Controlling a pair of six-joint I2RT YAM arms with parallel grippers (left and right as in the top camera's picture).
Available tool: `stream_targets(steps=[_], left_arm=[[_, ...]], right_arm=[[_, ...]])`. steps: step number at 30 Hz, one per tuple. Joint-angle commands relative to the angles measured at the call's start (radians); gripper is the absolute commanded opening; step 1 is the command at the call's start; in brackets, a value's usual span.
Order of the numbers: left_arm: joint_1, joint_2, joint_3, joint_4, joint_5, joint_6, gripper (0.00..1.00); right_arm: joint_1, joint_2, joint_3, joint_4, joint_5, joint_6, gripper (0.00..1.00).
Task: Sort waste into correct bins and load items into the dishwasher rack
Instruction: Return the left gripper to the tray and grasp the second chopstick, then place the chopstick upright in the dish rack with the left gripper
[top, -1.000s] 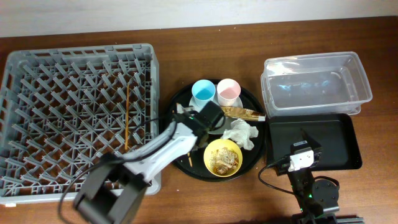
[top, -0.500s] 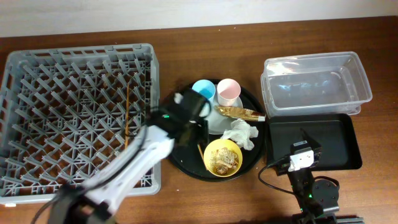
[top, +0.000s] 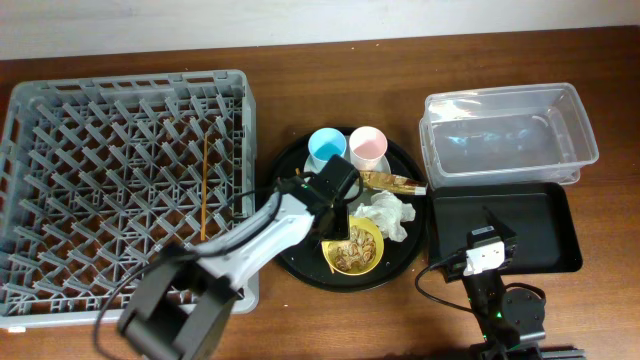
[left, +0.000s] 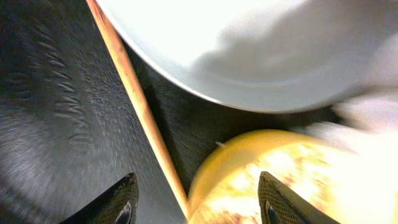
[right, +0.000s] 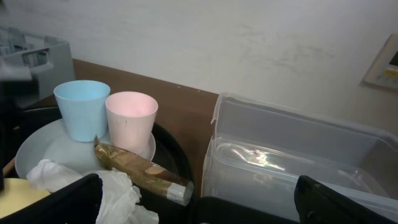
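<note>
Even, soft light fills the overhead view; it is sharp, with faint shadows and a pale glare on the clear tub (top: 508, 130). The left wrist view is very close and smeared — the plate (left: 249, 43) burns out to white, and the yellow bowl (left: 261, 174) is fuzzy. The right wrist view is bright and slightly soft, with a glint inside the tub.
</note>
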Motion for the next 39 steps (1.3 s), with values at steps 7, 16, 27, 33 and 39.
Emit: stream_targets(steps=[7, 16, 27, 33, 39], left_arm=[[0.007, -0.087, 0.021, -0.049, -0.185, -0.042, 0.34], [0.008, 0.013, 0.021, 0.014, 0.068, 0.039, 0.21], [0.027, 0.062, 0.015, -0.025, -0.163, -0.046, 0.36], [0.020, 0.187, 0.009, 0.037, -0.158, -0.049, 0.23], [0.026, 0.098, 0.029, -0.039, -0.246, -0.048, 0.01]], right_arm=[[-0.005, -0.006, -0.005, -0.005, 0.005, 0.009, 0.99], [-0.005, -0.006, -0.005, -0.005, 0.005, 0.009, 0.98], [-0.005, -0.006, -0.005, -0.005, 0.005, 0.009, 0.99], [-0.005, -0.006, -0.005, -0.005, 0.005, 0.009, 0.99], [-0.005, -0.006, -0.005, -0.005, 0.005, 0.009, 0.99]])
